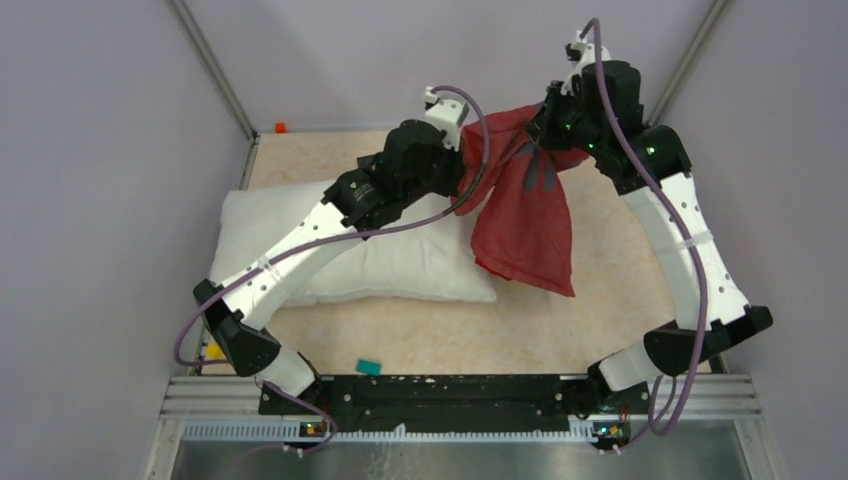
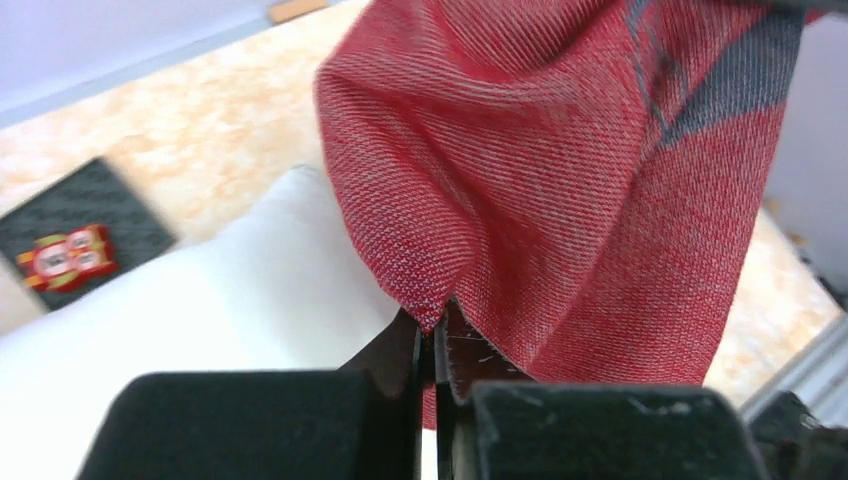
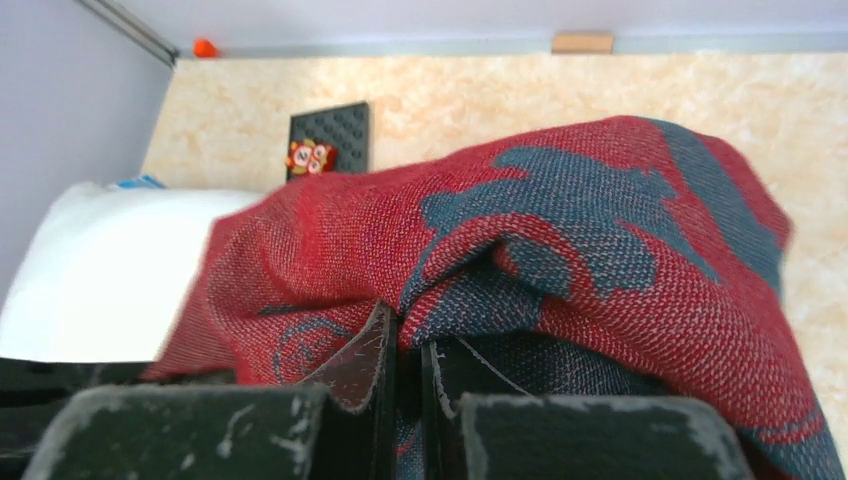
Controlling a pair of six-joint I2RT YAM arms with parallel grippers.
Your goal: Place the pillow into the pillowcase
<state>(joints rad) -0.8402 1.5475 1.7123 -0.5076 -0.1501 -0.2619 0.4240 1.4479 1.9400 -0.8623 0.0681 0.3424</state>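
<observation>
- On the speckled beige table point(image 1: 600, 300), left half, the pillow point(image 1: 400, 265) is laid flat with its long side running left to right. It is wholly outside the case and is partly crossed by the left arm.
- Above the pillow's right end, the pillowcase point(image 1: 525, 225) is held up off the table, bunched, red with dark blue print. Its lower end hangs down over that end of the pillow; contact between the two cannot be told.
- Left gripper point(image 2: 437, 335): fingers are pressed together, with a fold of the pillowcase's left edge pinched between them.
- Right gripper point(image 3: 405, 335): fingers are nearly together, clamped on gathered cloth at the pillowcase's upper right.
- A black textured pad point(image 3: 330, 135) bearing a red sticker is noted on the table beyond the pillow.
- A small teal piece point(image 1: 369, 367) is seen at the near table edge, between the arm bases.
- A small orange object point(image 1: 281, 127) is seen at the far left corner.
</observation>
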